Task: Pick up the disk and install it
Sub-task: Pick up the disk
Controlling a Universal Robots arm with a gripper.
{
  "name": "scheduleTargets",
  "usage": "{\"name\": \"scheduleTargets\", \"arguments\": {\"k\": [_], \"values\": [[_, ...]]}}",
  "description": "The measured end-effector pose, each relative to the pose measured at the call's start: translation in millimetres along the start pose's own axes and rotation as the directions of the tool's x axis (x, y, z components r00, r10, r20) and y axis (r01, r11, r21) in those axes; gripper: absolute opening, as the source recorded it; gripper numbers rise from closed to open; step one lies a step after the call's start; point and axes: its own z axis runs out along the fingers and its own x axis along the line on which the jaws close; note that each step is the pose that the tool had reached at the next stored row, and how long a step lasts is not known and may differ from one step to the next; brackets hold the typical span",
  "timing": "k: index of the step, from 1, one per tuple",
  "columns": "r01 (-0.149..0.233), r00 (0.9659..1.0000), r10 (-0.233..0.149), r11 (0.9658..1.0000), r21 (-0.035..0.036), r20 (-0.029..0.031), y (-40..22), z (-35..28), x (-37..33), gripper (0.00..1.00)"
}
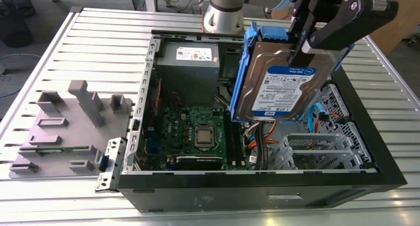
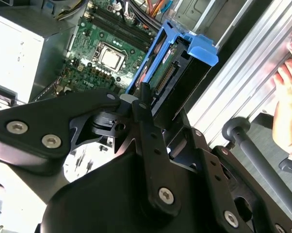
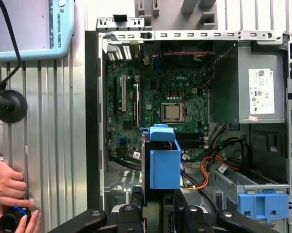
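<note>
Although the gripper clamps the disk, so pickup looks done, it hangs tilted over the open computer case on the bench, not yet installed.

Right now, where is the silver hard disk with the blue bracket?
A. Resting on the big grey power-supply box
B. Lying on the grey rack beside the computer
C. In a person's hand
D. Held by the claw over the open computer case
D: in the exterior view the claw is clamped on the disk, holding it tilted over the open computer case.
</note>
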Motion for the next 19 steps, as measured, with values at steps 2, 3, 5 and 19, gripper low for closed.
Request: {"name": "scheduleTargets", "arguments": {"k": [2,3,5,19], "values": [[-0.002,1.0,0.002,1.0,0.0,0.0002,-1.3,1.5,0.1,0.35],[-0.002,1.0,0.002,1.0,0.0,0.0001,-1.3,1.6,0.2,0.35],[-0.002,1.0,0.002,1.0,0.0,0.0,-1.3,1.6,0.2,0.35],[-0.002,1.0,0.002,1.0,0.0001,0.0002,-1.5,11.9,0.5,0.35]]}}
